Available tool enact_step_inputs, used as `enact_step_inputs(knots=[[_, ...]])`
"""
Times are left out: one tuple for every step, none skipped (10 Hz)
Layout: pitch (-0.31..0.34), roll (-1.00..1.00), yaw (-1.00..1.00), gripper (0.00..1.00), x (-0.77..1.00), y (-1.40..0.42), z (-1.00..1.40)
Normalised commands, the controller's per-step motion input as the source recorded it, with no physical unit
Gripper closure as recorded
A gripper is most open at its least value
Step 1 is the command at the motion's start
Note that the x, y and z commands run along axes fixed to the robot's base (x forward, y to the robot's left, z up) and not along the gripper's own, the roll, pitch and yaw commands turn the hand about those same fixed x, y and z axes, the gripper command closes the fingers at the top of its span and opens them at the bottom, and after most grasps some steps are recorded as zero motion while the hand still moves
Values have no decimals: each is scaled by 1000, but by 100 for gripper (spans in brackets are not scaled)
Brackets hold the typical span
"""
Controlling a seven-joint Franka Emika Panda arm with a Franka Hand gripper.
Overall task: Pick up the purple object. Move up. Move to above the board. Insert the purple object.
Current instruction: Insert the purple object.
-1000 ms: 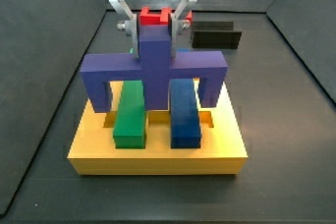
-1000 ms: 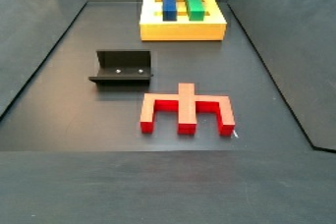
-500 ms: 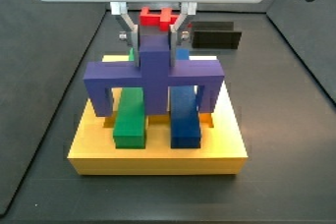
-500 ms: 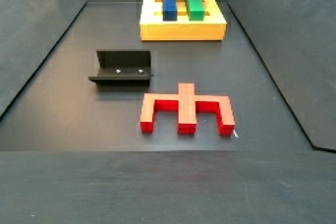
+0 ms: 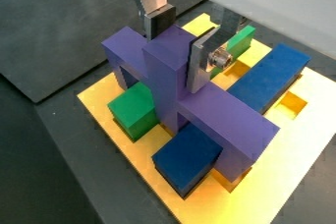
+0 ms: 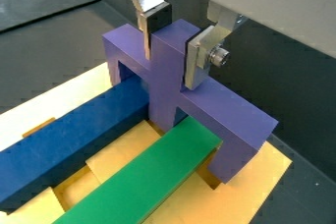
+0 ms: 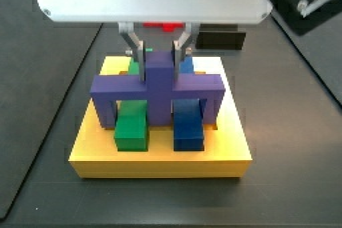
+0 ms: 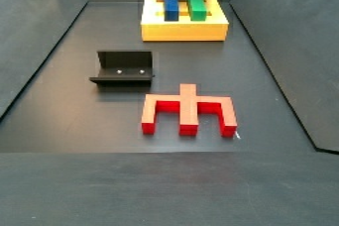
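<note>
The board lies on the dark floor, with a green bar and a blue bar lying side by side in it. The purple object straddles both bars, its legs reaching down to the board. The gripper pinches the purple stub between its silver fingers. Well apart sit a red block and the fixture.
</note>
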Motion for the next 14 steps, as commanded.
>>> enact_step_inputs(knots=[[-34,0,-23,100,0,-43,-297],[-24,0,-114,100,0,0,-326],[-6,0,-189,100,0,0,-266],[-16,0,-211,100,0,-14,-211],[-27,-87,-257,100,0,-114,-157],[-20,-169,-166,100,0,-109,-97],[-36,-223,-66,100,0,-11,-117],[-50,-161,-26,100,0,11,-211],[-164,-199,0,100,0,209,-480],[-199,-284,0,100,0,174,-477],[-141,-277,23,100,100,0,-486],[-91,-209,29,100,60,0,-403],[-54,-41,66,100,51,-180,-274],[-7,-3,137,100,0,-111,-234]])
